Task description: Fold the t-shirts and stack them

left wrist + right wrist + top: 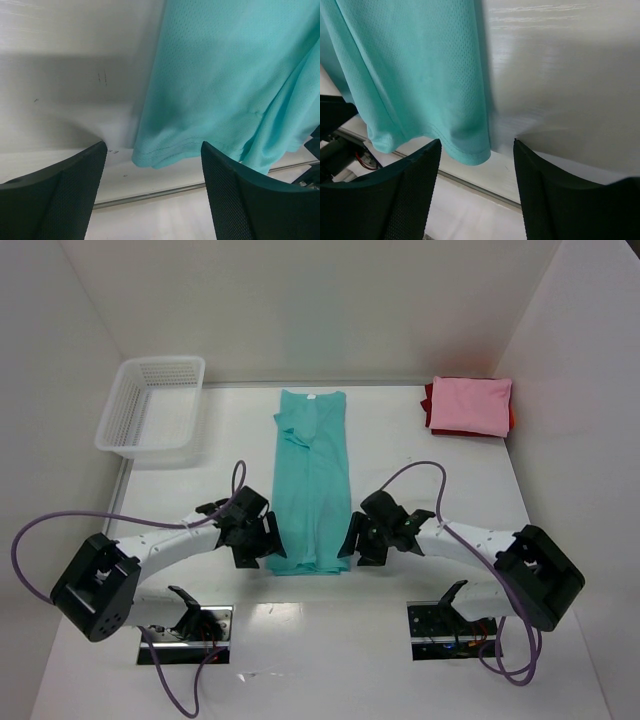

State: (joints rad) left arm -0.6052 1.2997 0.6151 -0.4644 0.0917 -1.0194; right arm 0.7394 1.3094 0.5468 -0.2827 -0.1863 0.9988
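Observation:
The teal-green t-shirt (313,480) lies folded lengthwise into a long strip down the middle of the table, collar at the far end. My left gripper (262,542) is open at the strip's near left corner; that hem corner (155,159) lies between its jaws. My right gripper (352,545) is open at the near right corner, with that hem corner (470,152) between its jaws. Neither holds cloth. A folded pink t-shirt (472,405) lies on a red one (428,412) at the far right.
A white mesh basket (152,406) stands at the far left. White walls close in the table on the left, back and right. A metal seam (150,195) runs across the table just near of the hem.

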